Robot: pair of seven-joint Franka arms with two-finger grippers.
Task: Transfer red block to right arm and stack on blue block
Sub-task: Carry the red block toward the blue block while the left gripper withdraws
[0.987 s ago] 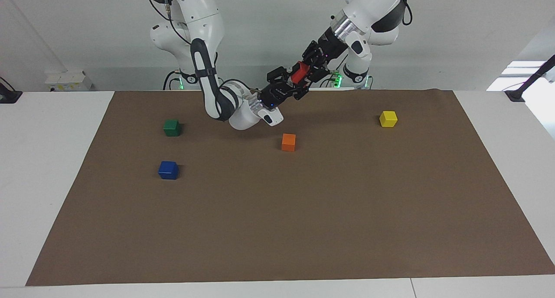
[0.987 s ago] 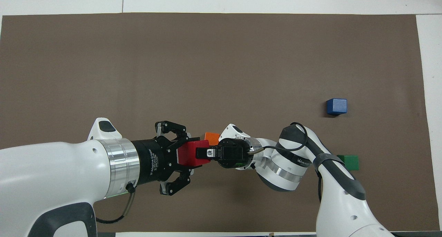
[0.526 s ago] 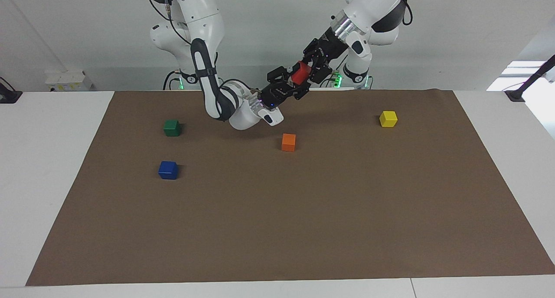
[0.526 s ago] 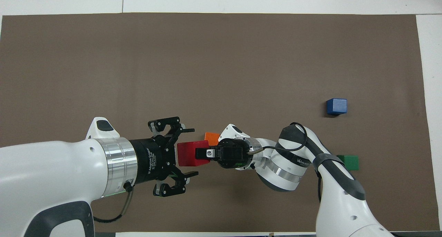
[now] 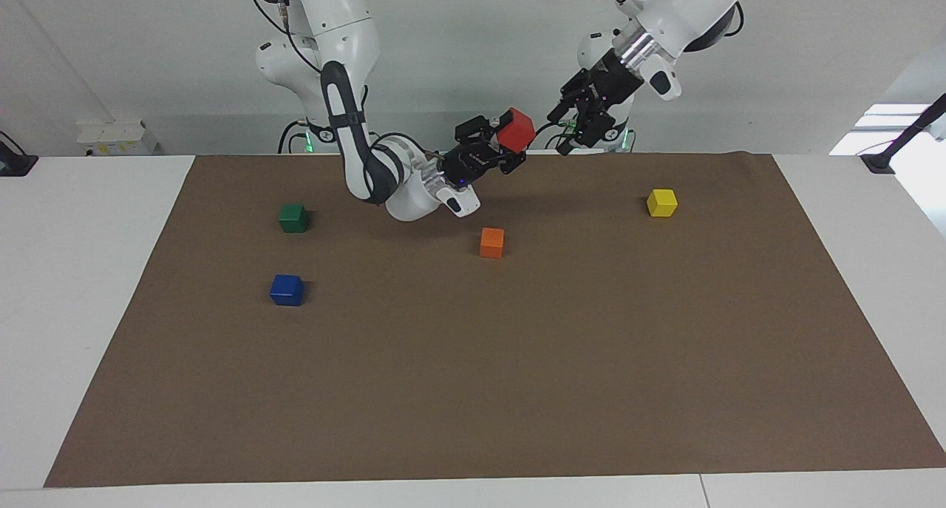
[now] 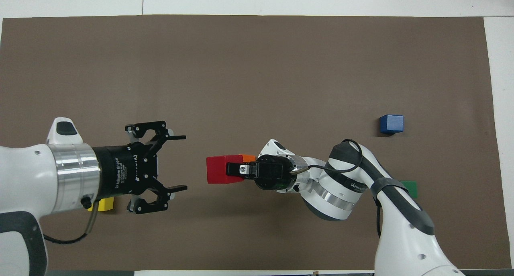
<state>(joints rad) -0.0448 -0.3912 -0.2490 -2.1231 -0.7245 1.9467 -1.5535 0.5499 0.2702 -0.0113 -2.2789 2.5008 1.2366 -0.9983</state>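
Robotics lab: two white arms mounted at the desk (image 5: 96, 197) edge, brown mat (image 5: 473, 390) over it, coloured test cubes scattered, bare white wall, cabling, socket box (image 5: 117, 138) near one corner.

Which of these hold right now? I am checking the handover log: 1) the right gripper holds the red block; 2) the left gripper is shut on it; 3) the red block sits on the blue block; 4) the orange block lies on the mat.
1) True: the right gripper is shut on the red block.
2) False: the left gripper is open, apart from it.
3) False: the blue block lies bare on the mat.
4) True: the orange block lies there.
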